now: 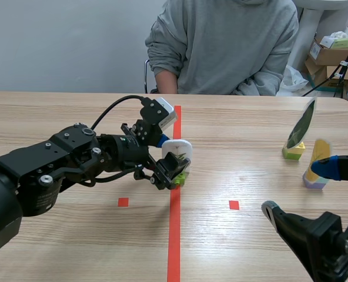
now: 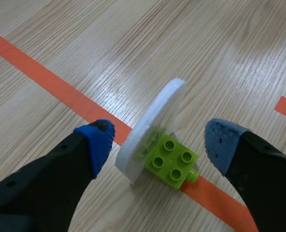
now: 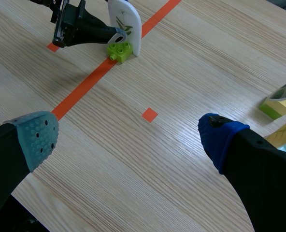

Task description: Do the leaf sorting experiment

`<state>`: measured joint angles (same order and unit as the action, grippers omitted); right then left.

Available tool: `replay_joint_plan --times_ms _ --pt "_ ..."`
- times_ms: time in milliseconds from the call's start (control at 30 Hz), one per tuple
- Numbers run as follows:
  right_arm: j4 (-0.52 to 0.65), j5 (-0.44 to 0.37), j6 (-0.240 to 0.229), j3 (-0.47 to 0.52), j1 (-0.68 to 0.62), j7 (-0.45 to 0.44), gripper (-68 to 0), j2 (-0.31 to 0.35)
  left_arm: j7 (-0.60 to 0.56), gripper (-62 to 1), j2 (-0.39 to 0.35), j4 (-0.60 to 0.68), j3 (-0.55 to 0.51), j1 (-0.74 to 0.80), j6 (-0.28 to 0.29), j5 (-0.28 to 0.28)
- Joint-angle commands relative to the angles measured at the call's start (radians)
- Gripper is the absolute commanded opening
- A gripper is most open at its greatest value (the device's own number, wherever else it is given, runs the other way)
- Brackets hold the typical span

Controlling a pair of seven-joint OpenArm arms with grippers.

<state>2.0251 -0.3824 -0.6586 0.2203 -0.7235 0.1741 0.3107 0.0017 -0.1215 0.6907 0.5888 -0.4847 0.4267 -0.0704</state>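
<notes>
A white leaf card stands upright in a lime green brick on the red tape line. In the left wrist view the card and its brick sit between the fingers of my left gripper. That gripper is open, with its right pad clear of the brick. My left gripper straddles the card in the scene view. My right gripper is open over bare table, far from the card. It hangs low at the right.
A dark green leaf on a yellow-green brick and a yellow leaf on a purple brick stand at the right. Small red squares mark the table. A person sits across it.
</notes>
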Motion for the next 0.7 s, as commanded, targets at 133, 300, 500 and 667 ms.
replay_joint_plan --times_ms 133,300,500,667 --pt "-0.002 -0.007 0.003 0.004 0.011 -0.012 -8.5 0.011 -0.052 -34.3 0.012 0.020 -0.004 -0.008 0.002 -0.003" --pt "-0.002 -0.007 0.003 0.004 0.011 -0.012 -8.5 0.011 -0.058 -42.8 0.021 0.020 -0.004 -0.003 0.002 0.001" --pt "-0.002 -0.007 0.003 0.004 0.011 -0.012 -8.5 0.011 -0.066 -55.0 0.027 0.020 -0.004 0.005 0.002 0.005" --pt "-0.002 -0.007 0.003 0.004 0.011 -0.016 -8.5 0.011 -0.061 -55.0 0.021 0.021 -0.008 0.005 0.006 0.005"
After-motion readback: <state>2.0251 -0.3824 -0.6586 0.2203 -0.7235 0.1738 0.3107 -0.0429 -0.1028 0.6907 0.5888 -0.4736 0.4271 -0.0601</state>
